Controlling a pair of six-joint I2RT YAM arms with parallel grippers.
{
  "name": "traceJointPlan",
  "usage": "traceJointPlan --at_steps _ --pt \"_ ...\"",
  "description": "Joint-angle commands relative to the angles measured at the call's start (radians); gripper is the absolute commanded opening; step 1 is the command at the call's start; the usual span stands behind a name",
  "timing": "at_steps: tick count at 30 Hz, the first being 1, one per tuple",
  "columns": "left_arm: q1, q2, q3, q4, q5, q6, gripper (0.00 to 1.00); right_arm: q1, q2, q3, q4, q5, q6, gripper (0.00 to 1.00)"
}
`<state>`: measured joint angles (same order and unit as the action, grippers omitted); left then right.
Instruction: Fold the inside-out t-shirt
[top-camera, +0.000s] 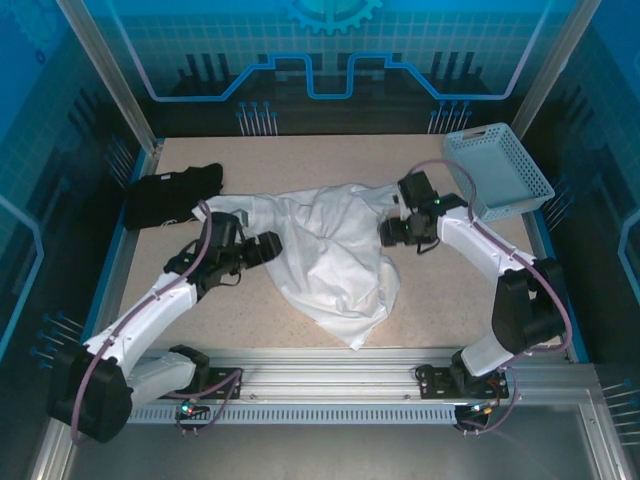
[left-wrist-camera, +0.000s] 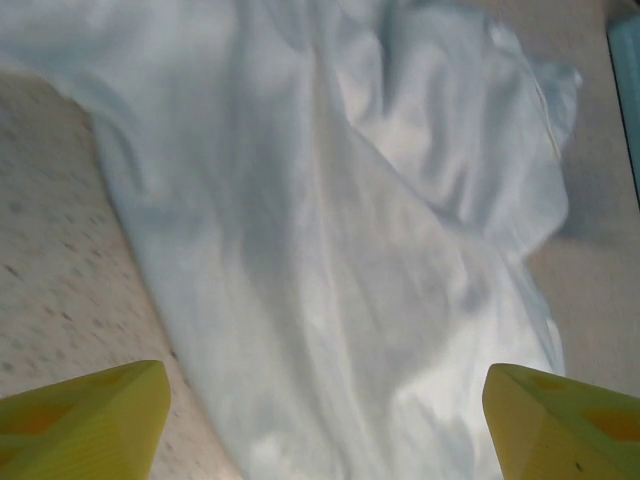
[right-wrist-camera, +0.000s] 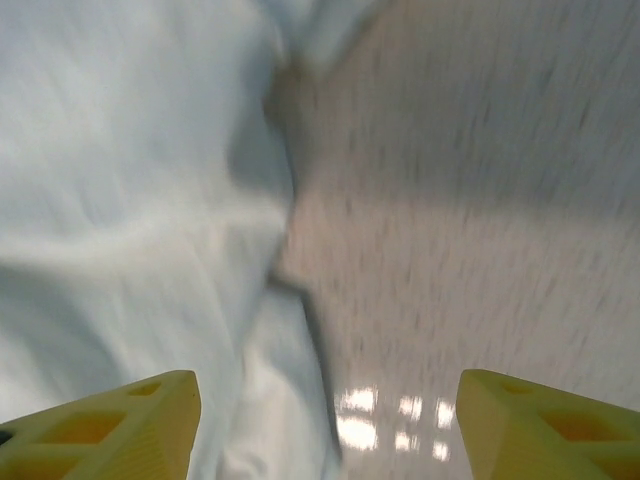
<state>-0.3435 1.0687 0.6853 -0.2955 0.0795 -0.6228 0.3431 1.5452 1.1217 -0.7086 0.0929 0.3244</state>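
The inside-out t-shirt (top-camera: 325, 250) lies crumpled in a heap at the middle of the table, white and plain, one end trailing toward the near edge. My left gripper (top-camera: 272, 245) stands open at its left side; in the left wrist view the wrinkled t-shirt (left-wrist-camera: 340, 260) spreads between and beyond the yellow fingertips (left-wrist-camera: 90, 415), with nothing pinched. My right gripper (top-camera: 385, 232) stands open at the shirt's right edge. In the right wrist view the t-shirt's edge (right-wrist-camera: 130, 200) lies on the left, bare table on the right, and the fingertips (right-wrist-camera: 545, 425) are wide apart.
A black folded garment (top-camera: 170, 195) lies at the back left. A light blue basket (top-camera: 497, 170) stands at the back right. Bare speckled tabletop (top-camera: 450, 300) lies to the right of the shirt, and a metal rail runs along the near edge.
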Motion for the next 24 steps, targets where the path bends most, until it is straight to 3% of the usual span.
traceJointPlan --at_steps 1,5,6,10,12,15,19,24 --pt "-0.051 -0.034 -0.044 0.046 0.037 -0.04 0.83 0.03 -0.001 -0.089 -0.024 -0.063 0.067 0.68" --pt "-0.076 -0.02 -0.044 0.028 0.039 -0.017 0.83 0.043 0.101 -0.119 0.048 -0.114 0.086 0.62" --pt "-0.079 -0.013 -0.041 0.026 0.04 -0.013 0.83 0.042 0.133 -0.115 0.065 -0.123 0.083 0.56" --pt "-0.102 0.012 -0.048 0.063 0.063 -0.005 0.84 0.047 0.164 -0.08 0.078 -0.217 0.062 0.09" --pt "-0.133 0.023 -0.037 0.069 0.076 0.012 0.83 0.047 0.067 -0.066 0.069 -0.273 0.067 0.0" --pt "-0.253 -0.003 -0.029 0.074 -0.012 0.061 0.82 0.038 -0.096 -0.008 0.087 -0.46 0.117 0.0" --pt "-0.42 -0.12 -0.083 0.2 -0.115 0.128 0.81 0.049 -0.196 0.056 0.271 -0.68 0.317 0.0" --pt "-0.522 -0.196 -0.139 0.344 -0.152 0.151 0.79 0.085 -0.211 0.083 0.476 -0.7 0.505 0.0"
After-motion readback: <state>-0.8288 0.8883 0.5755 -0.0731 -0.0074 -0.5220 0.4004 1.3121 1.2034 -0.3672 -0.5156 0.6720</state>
